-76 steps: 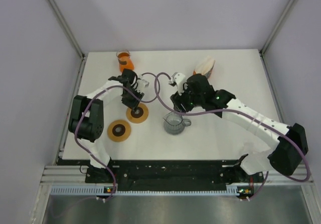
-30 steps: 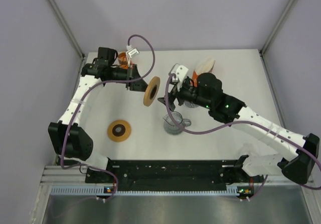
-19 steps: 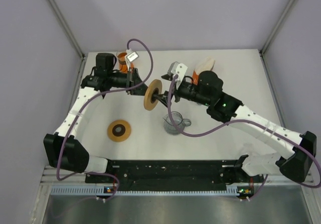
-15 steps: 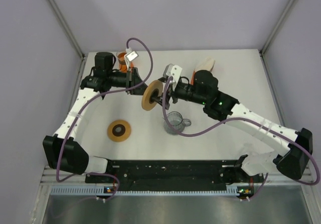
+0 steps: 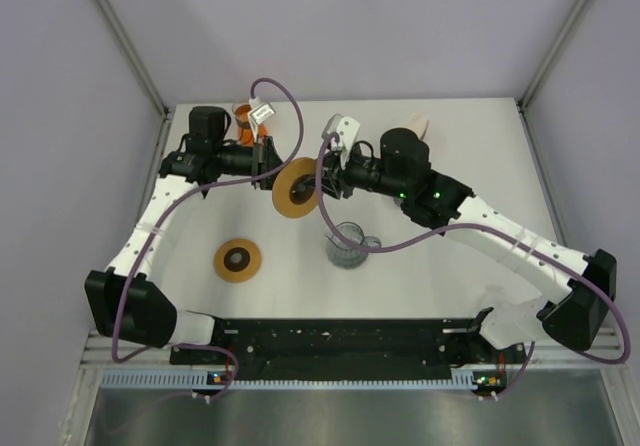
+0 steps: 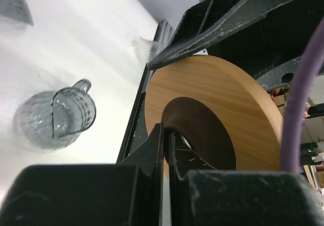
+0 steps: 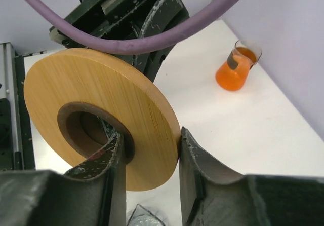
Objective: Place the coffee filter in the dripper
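Two grippers are at one round wooden disc with a dark central hole (image 5: 288, 201) (image 6: 212, 89) (image 7: 91, 84), which is held in the air just beyond and to the left of the clear glass measuring jug (image 5: 346, 244) (image 6: 55, 119).

The left gripper (image 5: 272, 169) (image 6: 164, 135) is seen with its fingers drawn fully together, nothing held between them, and their tips are at the disc's hole.

The right gripper (image 5: 322, 181) (image 7: 149, 150) is set wider. One finger is placed inside the hole and the other against the outer edge, so the wooden band between hole and rim is clamped from both sides. The disc is tilted, its broad face turned partly upward and towards the right wrist camera.

The jug is stood upright on the white table (image 5: 450, 266), below the disc and apart from both grippers. A second, flat wooden disc with a dark centre (image 5: 237, 260) is laid on the table to the left of the jug, well apart from it.

A glass flask of orange liquid (image 5: 243, 116) (image 7: 235, 69) is stood far beyond the jug, to its left. A pale beige cone-shaped item (image 5: 417, 123), taken to be the coffee filter, is found beyond the jug to its right, largely hidden by the right arm and touched by neither gripper.
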Motion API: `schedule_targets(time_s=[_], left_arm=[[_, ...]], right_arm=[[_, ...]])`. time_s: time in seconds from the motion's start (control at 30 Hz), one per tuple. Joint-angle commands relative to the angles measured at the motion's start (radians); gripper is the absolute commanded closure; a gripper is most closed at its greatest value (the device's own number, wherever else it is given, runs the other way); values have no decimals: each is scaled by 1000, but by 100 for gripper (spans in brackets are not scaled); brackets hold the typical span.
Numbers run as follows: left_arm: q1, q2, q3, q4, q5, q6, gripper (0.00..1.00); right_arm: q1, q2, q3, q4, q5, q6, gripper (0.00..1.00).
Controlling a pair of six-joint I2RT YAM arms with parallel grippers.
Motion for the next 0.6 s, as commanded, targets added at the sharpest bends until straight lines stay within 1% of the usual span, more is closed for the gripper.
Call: schedule_targets(time_s=[0.0, 0.07, 0.13, 0.23, 0.3, 0.33, 0.43, 0.53, 0.57], left_arm=[[-13, 12, 117, -233, -230, 229, 92], [-13, 32, 157, -287, -347, 269, 70], [-5, 44, 180, -304, -438, 286, 55], [8, 50, 191, -298, -560, 297, 42], [13, 49, 200, -298, -651, 308, 37], [13, 45, 203, -300, -688, 332, 37], [13, 35, 202, -300, -790, 357, 36], [13, 36, 185, -295, -849, 361, 35], [13, 38, 180, -295, -848, 360, 35]], right_arm=[[-33, 11, 48, -41, 57, 105, 100], [-51, -1, 45, -81, 84, 138, 100], [-63, -12, 47, -141, 129, 156, 100], [-85, -24, 57, -251, 176, 176, 100], [-99, -23, 68, -336, 184, 181, 100], [-103, -20, 76, -388, 189, 211, 100], [-117, 19, 120, -567, 177, 222, 100], [-134, 94, 181, -716, 163, 227, 100], [-139, 117, 197, -767, 149, 225, 100]])
